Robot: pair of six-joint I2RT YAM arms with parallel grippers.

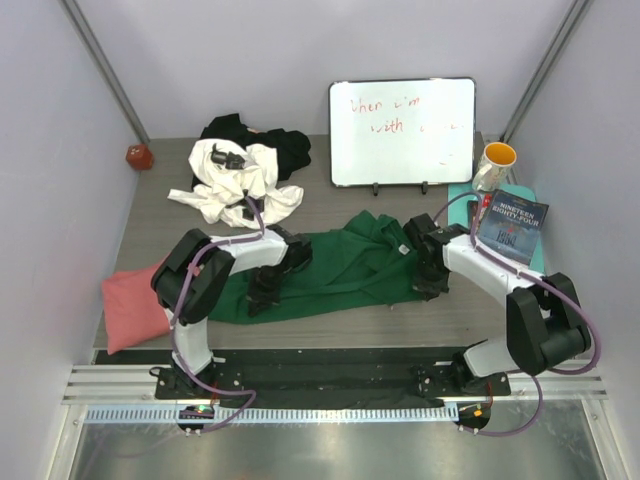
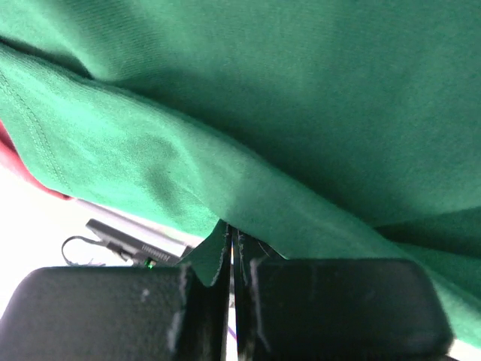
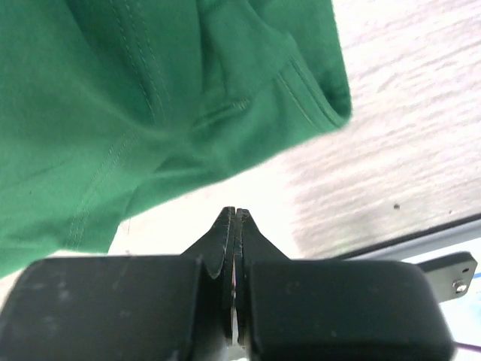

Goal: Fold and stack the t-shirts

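From above: the dark green tee (image 1: pixel 350 265) lies stretched across the table (image 1: pixel 320 205), its long axis running 9 to 3 o'clock. The left hand (image 1: pixel 265 290) is planted on its left half and the right hand (image 1: pixel 428 280) sits at its right end, so each arm covers its own side. The white tee (image 1: pixel 235 185) and black tee (image 1: pixel 275 140) are heaped at 11 o'clock, and the salmon pink tee (image 1: pixel 130 305) lies at 9.

Left wrist view: the left hand (image 2: pixel 231 241) is clamped tight, and a tuck of the dark green tee (image 2: pixel 301 113) runs down into the pinch. That side looks caught.

Right wrist view: the right hand (image 3: pixel 234 218) is also closed, tip against tip, but I see no cloth between them. The dark green tee (image 3: pixel 150 98) hangs at 12 o'clock, its hem just beyond the tips, with bare table (image 3: pixel 406 150) towards 2. The next lift depends on that hem, so I judge this hand needs to reach towards 12.
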